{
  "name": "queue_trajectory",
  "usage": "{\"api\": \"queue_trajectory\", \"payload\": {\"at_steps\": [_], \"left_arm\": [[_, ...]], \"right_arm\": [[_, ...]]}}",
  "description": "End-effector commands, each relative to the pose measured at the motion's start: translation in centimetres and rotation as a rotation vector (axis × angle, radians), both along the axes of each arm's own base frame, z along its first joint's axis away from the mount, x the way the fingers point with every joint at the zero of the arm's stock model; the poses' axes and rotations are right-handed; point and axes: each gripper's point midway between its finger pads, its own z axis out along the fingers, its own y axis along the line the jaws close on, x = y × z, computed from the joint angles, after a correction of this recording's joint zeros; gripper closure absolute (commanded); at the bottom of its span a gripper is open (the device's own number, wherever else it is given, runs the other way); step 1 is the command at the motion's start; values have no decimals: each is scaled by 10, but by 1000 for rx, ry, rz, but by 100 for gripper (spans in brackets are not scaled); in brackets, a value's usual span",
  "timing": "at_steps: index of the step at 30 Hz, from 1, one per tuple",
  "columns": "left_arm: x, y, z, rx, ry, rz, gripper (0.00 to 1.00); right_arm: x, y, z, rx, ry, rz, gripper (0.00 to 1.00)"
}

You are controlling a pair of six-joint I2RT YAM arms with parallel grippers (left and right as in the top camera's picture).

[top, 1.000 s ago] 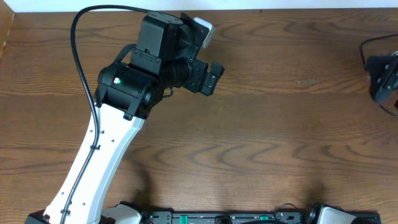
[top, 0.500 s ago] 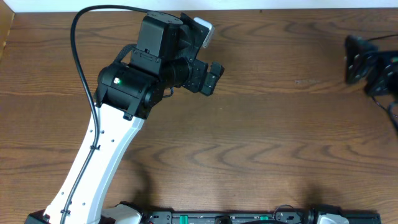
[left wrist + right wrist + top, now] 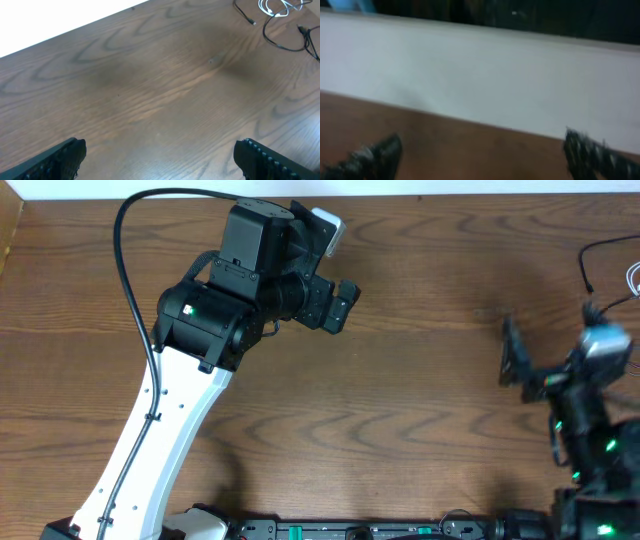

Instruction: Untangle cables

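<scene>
The cables lie at the table's far right edge. In the overhead view only a thin black loop [image 3: 588,264] and a bit of white cord [image 3: 634,276] show. The left wrist view shows them at its top right: a small white coil [image 3: 278,7] and a black cord [image 3: 283,44] with a plug end. My left gripper [image 3: 338,302] hangs at the back middle-left, far from them, open and empty [image 3: 160,160]. My right gripper [image 3: 513,366] is blurred at the right, left of the cables, open and empty [image 3: 485,155]. The cables are out of the right wrist view.
The left arm's white link and thick black cord [image 3: 130,300] cross the left side of the wooden table [image 3: 400,430]. A white wall [image 3: 480,75] runs behind the table's back edge. The arm bases sit along the front edge.
My right arm has swung from the far right edge toward the front and left, coming further into the overhead view, and is blurred with motion. The left arm has not moved.
</scene>
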Motion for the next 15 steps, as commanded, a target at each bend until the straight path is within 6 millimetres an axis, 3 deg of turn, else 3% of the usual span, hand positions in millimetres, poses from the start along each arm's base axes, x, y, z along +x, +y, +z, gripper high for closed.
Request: {"api": "queue_trajectory", "payload": {"at_steps": [1,6,15], "left_arm": [[1,2,-2,19,-6,-3,1],[1,2,-2,18,-5,-3,1],[1,2,-2,19,-5,-2,1]], "right_arm": [[-4,1,-40,-58,-6,-3,1],[-14,5,-80,-65,-15,12,1],[-28,21,-119,-240,-79,89,1]]}}
